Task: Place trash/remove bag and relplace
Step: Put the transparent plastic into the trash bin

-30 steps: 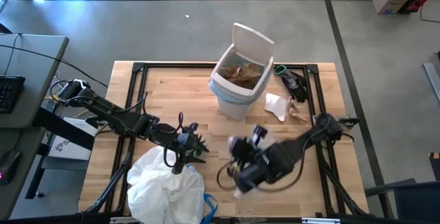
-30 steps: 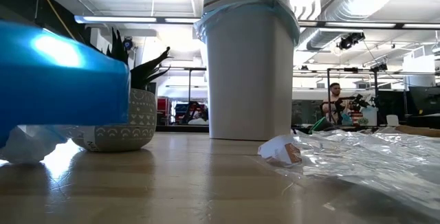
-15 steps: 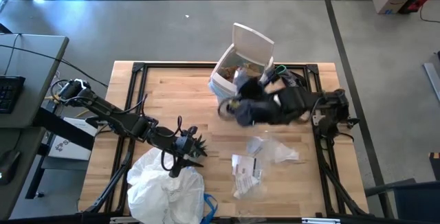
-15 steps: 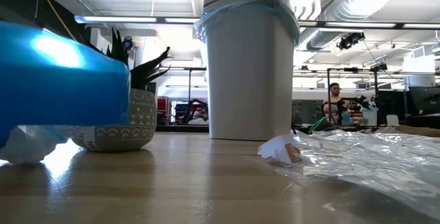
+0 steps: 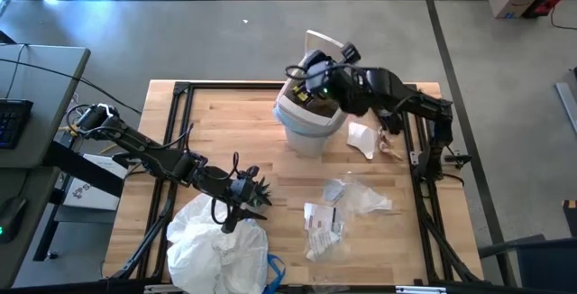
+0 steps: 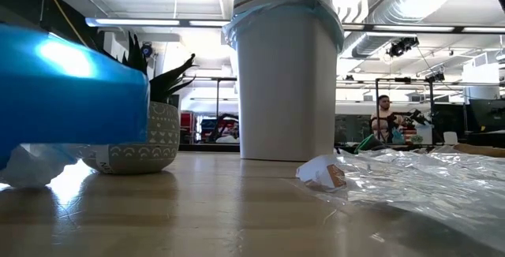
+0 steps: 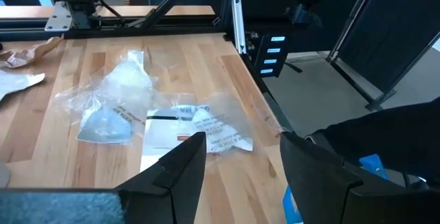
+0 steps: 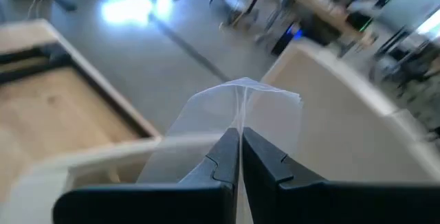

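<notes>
The white bin stands at the table's far middle with its lid up; a light-blue bag lines its rim, and brown trash lies inside. My right gripper hangs over the bin's open top, shut on a clear plastic wrapper. More trash lies flat on the table: clear wrappers, printed white paper, and a white scrap. My left gripper stands open near the table's front left, beside the potted plant, with nothing between its fingers. My right gripper pinches the clear wrapper between its two shut fingers. A flat flap of it stands out past the fingertips. The fingers reach in from the table's right side, slanting a little down. The wrapper is lifted clear, above the bin's rim.
A bulging white plastic bag lies at the front left, by the left arm. Brown scraps and a dark object lie right of the bin. The black frame rails run along the table's edges. Bare wood shows mid-table.
My right gripper, shut throughout, has risen from the trash pile near the table's front middle and swung toward the far edge, ending above the bin's opening with the clear wrapper. The other wrappers and papers stay on the table.
</notes>
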Available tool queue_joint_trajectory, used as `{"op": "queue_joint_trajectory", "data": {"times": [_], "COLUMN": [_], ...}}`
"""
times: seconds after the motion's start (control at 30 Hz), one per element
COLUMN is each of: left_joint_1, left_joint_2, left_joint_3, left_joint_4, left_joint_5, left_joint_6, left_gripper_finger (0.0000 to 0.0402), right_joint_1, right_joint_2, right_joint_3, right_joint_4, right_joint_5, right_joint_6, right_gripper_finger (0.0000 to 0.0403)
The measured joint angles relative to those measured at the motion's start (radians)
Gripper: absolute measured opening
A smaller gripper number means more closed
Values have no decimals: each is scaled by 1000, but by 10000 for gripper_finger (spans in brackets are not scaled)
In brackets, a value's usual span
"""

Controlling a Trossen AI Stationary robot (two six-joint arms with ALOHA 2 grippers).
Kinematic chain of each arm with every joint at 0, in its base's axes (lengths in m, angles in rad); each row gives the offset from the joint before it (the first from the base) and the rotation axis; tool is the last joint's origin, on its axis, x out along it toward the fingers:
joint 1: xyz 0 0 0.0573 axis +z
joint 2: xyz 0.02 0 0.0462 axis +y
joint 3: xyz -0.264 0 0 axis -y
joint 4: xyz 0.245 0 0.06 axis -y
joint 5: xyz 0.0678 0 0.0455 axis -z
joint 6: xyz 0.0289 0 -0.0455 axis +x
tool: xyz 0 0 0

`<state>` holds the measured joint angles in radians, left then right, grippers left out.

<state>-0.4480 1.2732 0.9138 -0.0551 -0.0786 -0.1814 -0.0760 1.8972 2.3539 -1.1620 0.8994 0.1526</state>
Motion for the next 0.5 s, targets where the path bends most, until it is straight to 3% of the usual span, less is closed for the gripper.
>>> {"op": "queue_joint_trajectory", "data": {"times": [0.17, 0.5], "left_joint_1": [0, -4], "left_joint_2": [0, 0], "left_joint_3": [0, 0], "left_joint_4": [-1, 0], "left_joint_5": [13, 13], "left_joint_6": [2, 8], "left_gripper_finger": [170, 170], "right_joint_1": [-36, -52], "right_joint_2": [12, 8], "right_joint_3": [-64, -247], "right_joint_4": [-81, -86], "right_joint_5": [-142, -318], "right_joint_6": [82, 158], "right_gripper_finger": [0, 0]}}
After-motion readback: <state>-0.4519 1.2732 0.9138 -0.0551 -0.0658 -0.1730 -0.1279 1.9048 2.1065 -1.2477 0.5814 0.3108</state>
